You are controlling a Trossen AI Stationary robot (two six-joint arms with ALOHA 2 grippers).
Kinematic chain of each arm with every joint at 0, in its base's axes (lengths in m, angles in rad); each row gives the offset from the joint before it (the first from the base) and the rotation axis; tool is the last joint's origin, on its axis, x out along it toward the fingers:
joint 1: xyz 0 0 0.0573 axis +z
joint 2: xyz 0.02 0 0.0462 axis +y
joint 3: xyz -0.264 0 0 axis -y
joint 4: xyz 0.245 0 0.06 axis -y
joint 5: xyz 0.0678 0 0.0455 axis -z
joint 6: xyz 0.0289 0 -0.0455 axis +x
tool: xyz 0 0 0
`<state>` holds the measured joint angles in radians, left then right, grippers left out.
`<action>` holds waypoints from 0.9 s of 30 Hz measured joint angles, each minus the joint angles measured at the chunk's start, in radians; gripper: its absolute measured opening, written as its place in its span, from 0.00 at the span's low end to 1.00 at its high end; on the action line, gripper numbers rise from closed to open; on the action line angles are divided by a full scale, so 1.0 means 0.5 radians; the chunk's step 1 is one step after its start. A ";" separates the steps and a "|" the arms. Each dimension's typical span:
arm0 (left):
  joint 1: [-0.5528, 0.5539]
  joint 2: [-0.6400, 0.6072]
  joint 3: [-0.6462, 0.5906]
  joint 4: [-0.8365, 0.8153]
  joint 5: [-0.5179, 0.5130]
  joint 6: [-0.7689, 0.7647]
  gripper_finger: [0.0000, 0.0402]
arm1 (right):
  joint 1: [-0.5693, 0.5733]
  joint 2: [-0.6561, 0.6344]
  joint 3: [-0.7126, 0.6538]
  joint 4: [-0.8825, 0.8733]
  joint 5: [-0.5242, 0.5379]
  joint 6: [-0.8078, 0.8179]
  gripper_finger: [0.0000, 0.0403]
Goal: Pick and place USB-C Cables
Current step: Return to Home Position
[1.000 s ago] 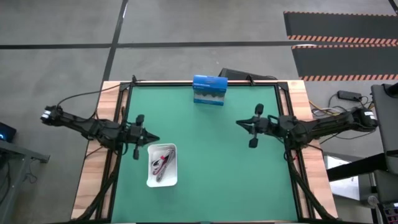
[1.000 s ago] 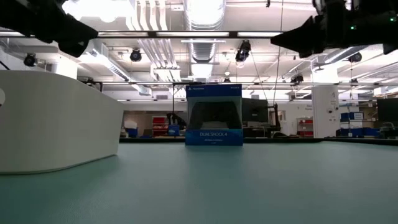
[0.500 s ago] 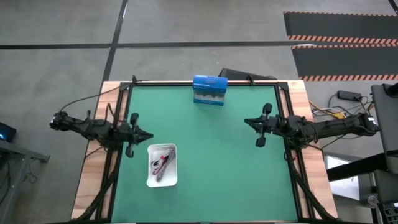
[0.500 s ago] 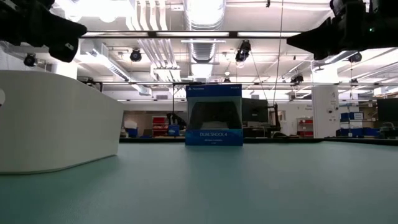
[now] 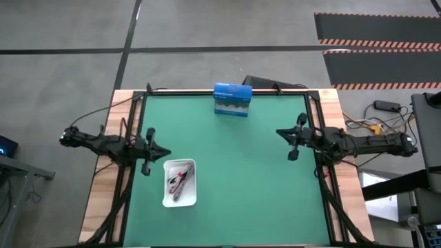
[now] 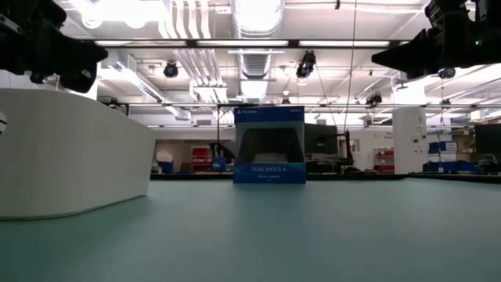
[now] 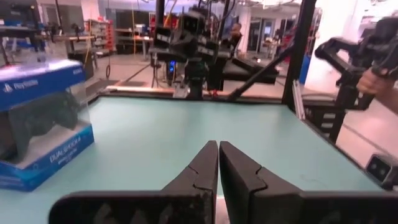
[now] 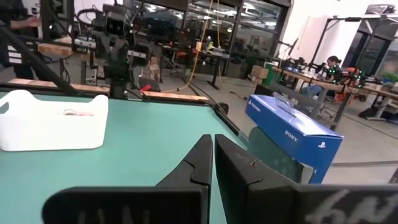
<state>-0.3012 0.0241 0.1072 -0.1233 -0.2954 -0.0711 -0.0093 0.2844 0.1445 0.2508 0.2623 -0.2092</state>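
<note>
The white tray (image 5: 180,199) sits on the green mat near the left edge; its wall fills the low view's left (image 6: 70,157) and it shows in the right wrist view (image 8: 37,127). Coiled cables lie inside it: a pink-red one (image 5: 180,176) beside paler and darker strands (image 5: 178,191) that I cannot tell apart. My left gripper (image 5: 167,153) (image 7: 218,148) is shut and empty, in the air just beyond the tray's far left corner. My right gripper (image 5: 278,133) (image 8: 213,142) is shut and empty near the right edge.
A blue game-controller box (image 5: 232,100) (image 6: 269,145) stands at the middle of the far edge, seen also in the left wrist view (image 7: 37,124) and the right wrist view (image 8: 292,140). Green mat (image 5: 234,172) lies between the arms. A person's hand (image 7: 382,78) shows beyond the table.
Both arms have drawn back from the middle: the left gripper toward the table's left edge, the right gripper toward the right edge. Both stay shut. The tray and its cables have not moved.
</note>
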 joint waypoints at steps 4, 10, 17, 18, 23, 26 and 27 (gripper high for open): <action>0.000 -0.001 -0.056 0.060 0.001 -0.001 0.00 | 0.000 -0.093 -0.048 -0.036 0.000 0.001 0.02; 0.000 -0.009 -0.144 0.220 0.012 0.000 0.00 | -0.002 -0.231 -0.106 -0.043 0.001 -0.013 0.02; 0.000 -0.001 -0.154 0.249 0.011 0.005 0.00 | -0.002 -0.396 -0.209 -0.076 -0.015 -0.022 0.02; 0.000 -0.001 -0.156 0.252 0.012 0.005 0.00 | -0.002 -0.425 -0.228 -0.075 -0.016 -0.016 0.02; 0.000 0.012 -0.157 0.257 0.013 0.008 0.00 | -0.002 -0.550 -0.263 -0.087 -0.108 0.001 0.02; 0.000 0.023 -0.158 0.256 0.014 0.013 0.00 | -0.002 -0.567 -0.264 -0.115 -0.222 -0.009 0.02; 0.000 0.032 -0.158 0.255 0.014 0.013 0.00 | 0.000 -0.566 -0.264 -0.117 -0.261 -0.020 0.02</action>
<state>-0.3012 0.0399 0.0280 0.0044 -0.2886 -0.0647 -0.0094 0.0013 0.0124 0.1923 0.1317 -0.2194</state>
